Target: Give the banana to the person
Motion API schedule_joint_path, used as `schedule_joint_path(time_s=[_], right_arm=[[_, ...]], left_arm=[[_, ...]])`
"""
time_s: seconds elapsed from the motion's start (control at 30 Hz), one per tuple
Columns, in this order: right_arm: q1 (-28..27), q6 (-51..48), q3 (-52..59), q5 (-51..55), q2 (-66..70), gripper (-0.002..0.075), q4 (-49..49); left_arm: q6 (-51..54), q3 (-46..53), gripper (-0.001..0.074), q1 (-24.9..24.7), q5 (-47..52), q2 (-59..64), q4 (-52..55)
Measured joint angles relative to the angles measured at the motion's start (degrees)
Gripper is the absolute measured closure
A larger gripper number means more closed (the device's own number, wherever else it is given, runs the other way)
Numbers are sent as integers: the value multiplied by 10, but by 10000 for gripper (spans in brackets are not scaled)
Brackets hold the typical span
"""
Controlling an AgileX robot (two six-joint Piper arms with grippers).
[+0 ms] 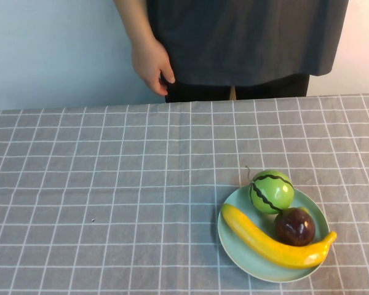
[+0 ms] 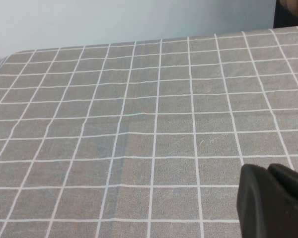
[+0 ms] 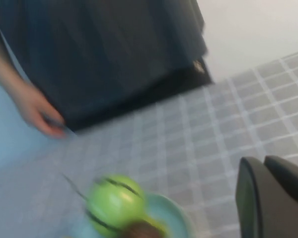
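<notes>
The yellow banana (image 1: 270,243) lies across the front of a pale green plate (image 1: 246,259) at the table's front right. The person (image 1: 246,43) stands behind the far edge in a dark grey top, one hand (image 1: 150,64) hanging down. Neither gripper shows in the high view. My left gripper (image 2: 267,169) is shut and empty over bare cloth. My right gripper (image 3: 263,161) is shut and empty, hovering near the plate (image 3: 175,218) and facing the person (image 3: 99,54). The banana is out of view in both wrist views.
A round green striped fruit (image 1: 272,191) and a dark maroon fruit (image 1: 294,226) share the plate behind the banana. The green fruit (image 3: 114,203) also shows in the right wrist view. A grey checked cloth (image 1: 111,203) covers the table.
</notes>
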Motion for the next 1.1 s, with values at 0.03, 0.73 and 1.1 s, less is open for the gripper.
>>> schedule_joint_path(time_s=[0.03, 0.73, 1.1], right_arm=[[0, -4, 0, -8, 0, 732, 19], [0, -38, -361, 527, 401, 728, -173], [121, -78, -523, 545, 636, 728, -188]], left_arm=[[0, 0, 739, 0, 0, 0, 0], [0, 0, 739, 0, 0, 0, 0], [0, 0, 739, 0, 0, 0, 0]])
